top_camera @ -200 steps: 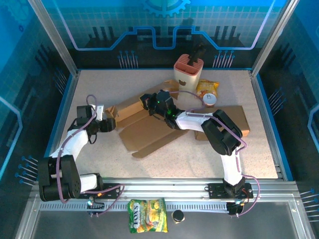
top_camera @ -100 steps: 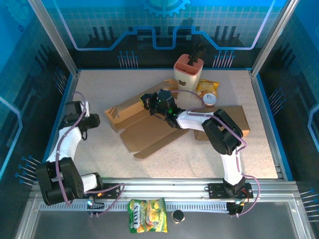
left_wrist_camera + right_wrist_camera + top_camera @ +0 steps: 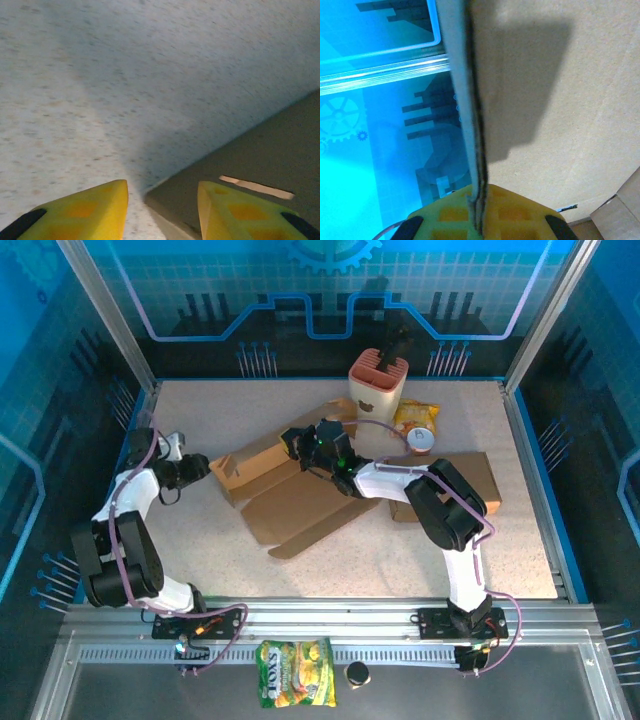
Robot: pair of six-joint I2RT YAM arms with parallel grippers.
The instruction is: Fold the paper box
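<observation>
The paper box [image 3: 290, 502] is a partly folded brown cardboard blank mid-table, its back wall and left end flap raised and the rest lying open toward the front. My right gripper [image 3: 300, 445] is at its far edge, and the right wrist view shows the yellow fingers [image 3: 520, 212] shut on a raised cardboard panel [image 3: 560, 100], seen edge-on. My left gripper [image 3: 197, 468] lies low at the box's left corner. In the left wrist view its jaws [image 3: 162, 192] stand open, and the shaded corner of the box [image 3: 260, 155] reaches into the gap without touching either finger.
A pink-topped holder [image 3: 378, 380], a yellow snack bag [image 3: 415, 417] and a can [image 3: 421, 441] stand at the back. A second cardboard box [image 3: 475, 480] lies to the right. Another snack bag [image 3: 296, 687] rests on the front rail. Blue walls enclose the table.
My left gripper drew back from the box toward the left wall, then turned to face the box's left corner, with its jaws narrower. The right gripper has kept its grip and not moved.
</observation>
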